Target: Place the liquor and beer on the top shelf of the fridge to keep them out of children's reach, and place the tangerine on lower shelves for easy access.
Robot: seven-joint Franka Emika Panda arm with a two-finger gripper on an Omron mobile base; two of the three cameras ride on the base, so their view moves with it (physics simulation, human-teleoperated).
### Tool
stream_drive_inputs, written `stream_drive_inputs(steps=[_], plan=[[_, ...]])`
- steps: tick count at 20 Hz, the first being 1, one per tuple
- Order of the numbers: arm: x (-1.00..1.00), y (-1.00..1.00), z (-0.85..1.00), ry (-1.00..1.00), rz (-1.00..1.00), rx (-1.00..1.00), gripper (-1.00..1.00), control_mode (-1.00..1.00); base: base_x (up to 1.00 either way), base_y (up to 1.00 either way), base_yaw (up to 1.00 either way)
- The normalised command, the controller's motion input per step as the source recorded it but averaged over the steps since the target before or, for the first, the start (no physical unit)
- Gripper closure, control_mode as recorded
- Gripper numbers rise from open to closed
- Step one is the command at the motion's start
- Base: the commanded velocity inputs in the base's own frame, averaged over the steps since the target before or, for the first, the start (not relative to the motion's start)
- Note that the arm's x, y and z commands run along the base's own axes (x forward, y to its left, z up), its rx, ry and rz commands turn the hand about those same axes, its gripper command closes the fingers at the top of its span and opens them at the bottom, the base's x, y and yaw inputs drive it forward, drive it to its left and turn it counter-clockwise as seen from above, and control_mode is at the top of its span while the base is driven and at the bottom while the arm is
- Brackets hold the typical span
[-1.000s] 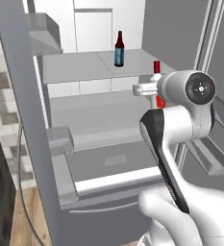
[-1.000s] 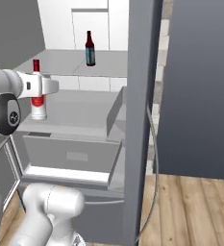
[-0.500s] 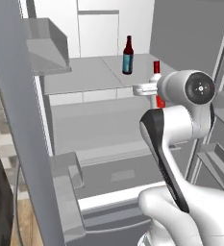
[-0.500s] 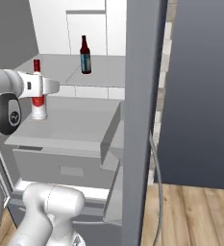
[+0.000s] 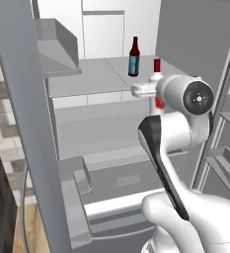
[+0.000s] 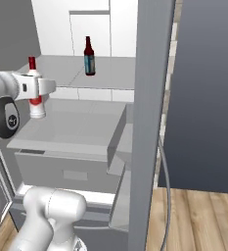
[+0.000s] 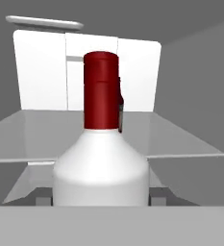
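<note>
Liquor [image 6: 35, 100] stands upright in the tool [image 6: 38, 89], whose jaws are clamped around the bottle's body just below its shoulder, with the red cap [image 7: 101, 89] rising above the grip. The bottle hangs in front of the open fridge [image 5: 22, 113], lifted off any shelf and about level with the front edge of the top shelf [image 6: 110, 71]. In the right base view it sits toward the left side of the fridge opening; in the left base view it [image 5: 157, 79] shows half hidden behind the arm's round wrist, toward the right side of the opening. The beer [image 5: 133, 58] stands upright on the top shelf, deeper inside the fridge than the liquor and well apart from it. In the hand view its dark edge [image 7: 120, 108] peeks out just behind the liquor's neck. Below the top shelf lie the lower shelves [image 5: 101, 128] and a drawer front [image 6: 66, 169].
</note>
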Motion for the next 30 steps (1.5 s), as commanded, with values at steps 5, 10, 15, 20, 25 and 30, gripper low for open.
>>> stream_drive_inputs(steps=[5, 10, 15, 20, 25, 30], plan=[[0.31, 0.05, 0.23, -0.19, 0.00, 0.05, 1.00, -1.00, 0.00, 0.00, 0.00], [0.50, 0.17, 0.28, -0.10, 0.00, 0.02, 1.00, -1.00, 0.00, 0.00, 0.00], [0.51, 0.30, 0.20, -0.04, 0.00, 0.00, 1.00, -1.00, 0.00, 0.00, 0.00], [0.53, 0.33, 0.09, 0.00, 0.00, 0.00, 1.00, -1.00, 0.00, 0.00, 0.00], [0.64, 0.23, 0.00, 0.01, 0.00, 0.00, 1.00, -1.00, 0.00, 0.00, 0.00], [0.67, 0.14, 0.00, 0.00, 0.00, 0.00, 1.00, -1.00, 0.00, 0.00, 0.00]])
